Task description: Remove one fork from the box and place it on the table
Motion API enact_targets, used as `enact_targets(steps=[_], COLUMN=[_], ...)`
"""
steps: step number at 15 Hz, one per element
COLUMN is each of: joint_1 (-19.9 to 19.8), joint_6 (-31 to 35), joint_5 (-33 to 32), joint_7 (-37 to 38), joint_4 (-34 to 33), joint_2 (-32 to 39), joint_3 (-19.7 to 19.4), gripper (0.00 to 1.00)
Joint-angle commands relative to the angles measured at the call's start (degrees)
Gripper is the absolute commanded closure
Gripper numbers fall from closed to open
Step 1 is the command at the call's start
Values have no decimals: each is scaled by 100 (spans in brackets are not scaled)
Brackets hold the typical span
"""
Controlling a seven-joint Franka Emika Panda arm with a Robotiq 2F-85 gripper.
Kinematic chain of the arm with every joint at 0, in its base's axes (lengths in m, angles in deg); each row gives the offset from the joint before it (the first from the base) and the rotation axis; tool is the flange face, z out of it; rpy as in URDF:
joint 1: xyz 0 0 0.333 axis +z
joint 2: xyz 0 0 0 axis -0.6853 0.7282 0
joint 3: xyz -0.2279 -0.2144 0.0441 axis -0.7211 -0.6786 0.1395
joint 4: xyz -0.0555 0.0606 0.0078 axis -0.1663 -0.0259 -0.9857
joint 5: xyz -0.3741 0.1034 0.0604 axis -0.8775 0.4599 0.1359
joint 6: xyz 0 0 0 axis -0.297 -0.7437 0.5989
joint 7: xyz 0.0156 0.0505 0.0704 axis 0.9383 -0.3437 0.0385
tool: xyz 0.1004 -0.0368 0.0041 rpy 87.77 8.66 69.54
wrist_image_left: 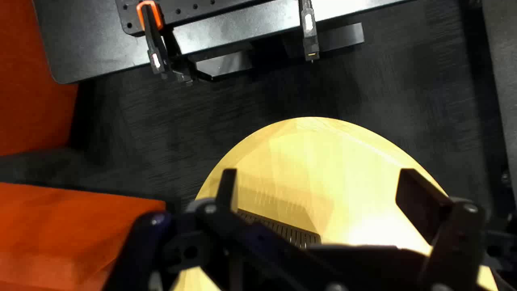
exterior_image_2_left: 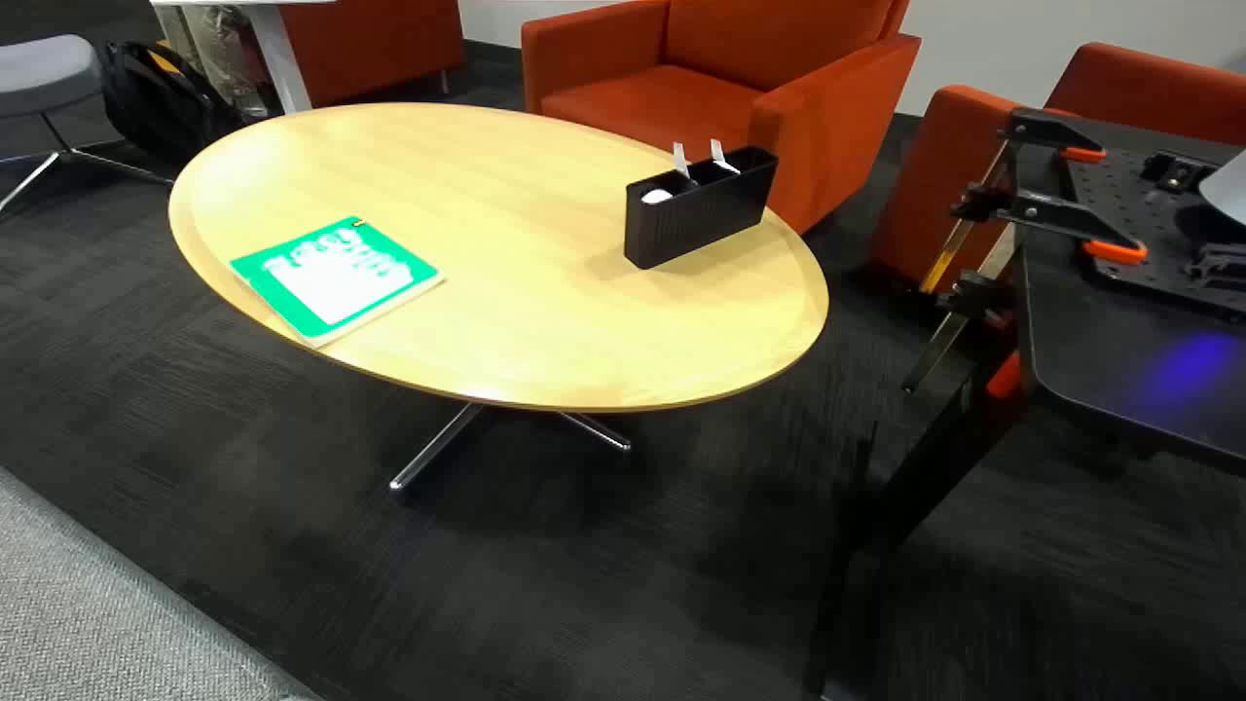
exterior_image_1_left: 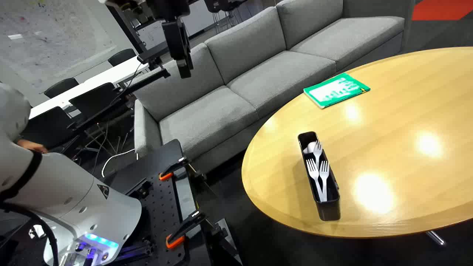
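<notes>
Container: small, narrow, black rectangular open-top box (exterior_image_1_left: 329, 212). Stands upright near the edge of a large round table (exterior_image_1_left: 388, 147) with glossy, light tan wooden top.

Contents: three white, apparently plastic forks (exterior_image_1_left: 324, 173), tines upward, visible in an exterior view; toward the box's far end there, rounded white piece (exterior_image_1_left: 309, 148), kind unclear.

End effector: black two-fingered gripper (wrist_image_left: 317, 188). Hangs raised, well apart from the box; fingers spread wide, nothing visibly held. In the wrist view, covers part of the box's ribbed wall.

Also on the tabletop: flat green-and-white rectangular card (exterior_image_1_left: 337, 89), well apart from the box.

Status, by judgement: short of the grasp. Done: no removal evident, every visible fork inside the box. Outstanding: descent, grip on a single fork, lift over the rim, placement on the table, release.
</notes>
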Motion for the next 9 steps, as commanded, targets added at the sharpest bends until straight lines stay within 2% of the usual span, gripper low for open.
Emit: enact_targets(steps=[1, 5, 9], joint_1=[72, 72, -24], joint_6=[-15, -15, 1102], joint_5=[-22, -22, -212], joint_7=[18, 18, 230], joint_4=[-10, -10, -155], joint_2=[5, 5, 625], joint_3=[-71, -71, -23], gripper=[0, 0, 0])
